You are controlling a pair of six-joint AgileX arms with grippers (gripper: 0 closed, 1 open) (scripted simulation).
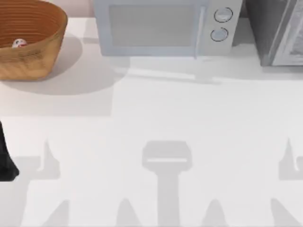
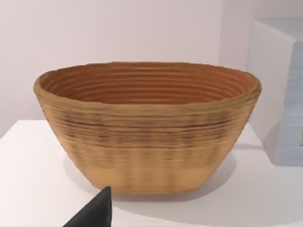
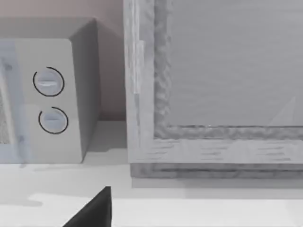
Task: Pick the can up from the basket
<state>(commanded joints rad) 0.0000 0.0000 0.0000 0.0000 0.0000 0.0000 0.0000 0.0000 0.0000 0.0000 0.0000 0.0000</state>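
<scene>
Basket (image 1: 33, 52) at the table's (image 1: 156, 123) far left corner, beside the microwave (image 1: 165, 28) — can (image 1: 19, 43) lying inside it, down on the ribbed floor. Left arm (image 1: 5, 158) at the left edge, well short of the basket — finger state impossible to tell.
</scene>
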